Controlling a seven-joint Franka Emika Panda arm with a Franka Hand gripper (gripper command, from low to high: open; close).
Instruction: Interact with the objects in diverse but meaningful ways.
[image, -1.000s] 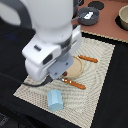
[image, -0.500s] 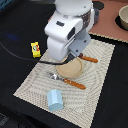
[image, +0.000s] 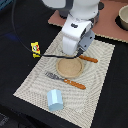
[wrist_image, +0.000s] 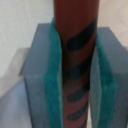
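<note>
In the wrist view my gripper (wrist_image: 75, 70) is shut on the dark brown sausage (wrist_image: 75, 25), which has dark grill marks and stands between the green pads (wrist_image: 52, 75). In the exterior view the white arm (image: 77, 35) hangs over the far side of the tan plate (image: 69, 68); its body hides the fingers and the sausage. The yellow box (image: 35, 48) lies off the mat at the exterior view's left. The pale blue block (image: 54, 99) stands on the mat's near part.
A woven placemat (image: 35, 85) carries the plate, an orange-handled fork (image: 65, 80) and a knife (image: 87, 58). A brownish mat (image: 107, 22) with a bowl (image: 123, 17) lies at the far right. A black cable (image: 20, 42) runs past the box.
The arm has moved toward the exterior view's right and farther back, from over the mat's left part to over the plate's far side, uncovering the yellow box.
</note>
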